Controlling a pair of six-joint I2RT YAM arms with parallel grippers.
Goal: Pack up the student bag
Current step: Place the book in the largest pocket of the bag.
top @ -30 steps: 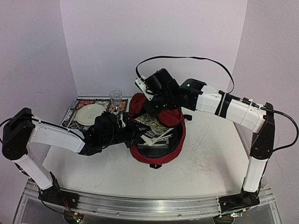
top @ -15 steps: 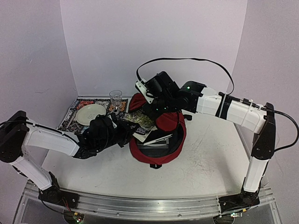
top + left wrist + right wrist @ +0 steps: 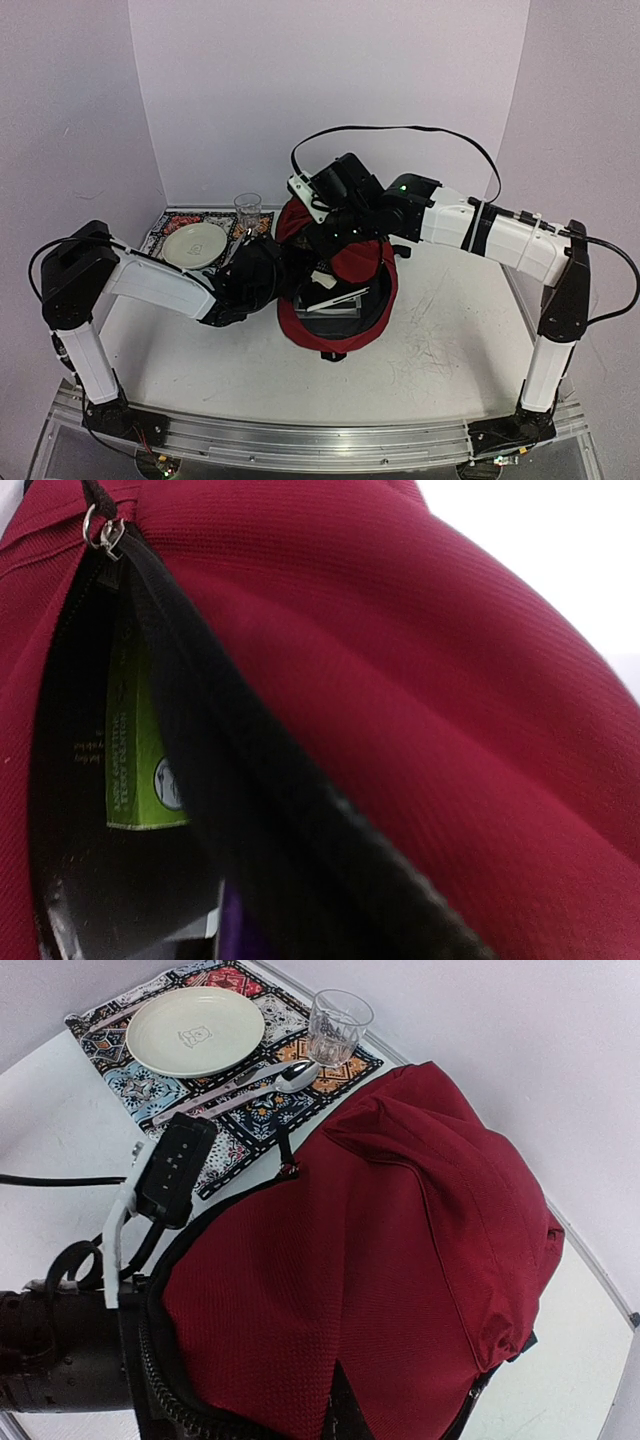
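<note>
The student bag (image 3: 345,325), dark red with black zip trim, lies at the table's middle with its mouth facing the front. My right gripper (image 3: 337,236) is shut on the bag's upper flap (image 3: 400,1260) and holds it raised; one dark fingertip (image 3: 345,1415) shows pinched in the red cloth. My left gripper reaches into the mouth, its fingers hidden by the fabric. The left wrist view looks past the black zip edge (image 3: 230,750) and a zip pull (image 3: 103,530) at a green printed item (image 3: 140,740) in the dark interior. A pale flat item (image 3: 335,298) shows inside the mouth.
At the back left lies a patterned placemat (image 3: 158,232) with a cream plate (image 3: 195,243), a glass (image 3: 247,210) and a spoon (image 3: 285,1078). The left arm's wrist camera (image 3: 170,1170) sits right at the bag's opening. White walls close the back and both sides.
My left arm has pushed rightward into the bag's mouth. The book it carried above the opening has gone inside and no longer shows. The right arm has held the flap still.
</note>
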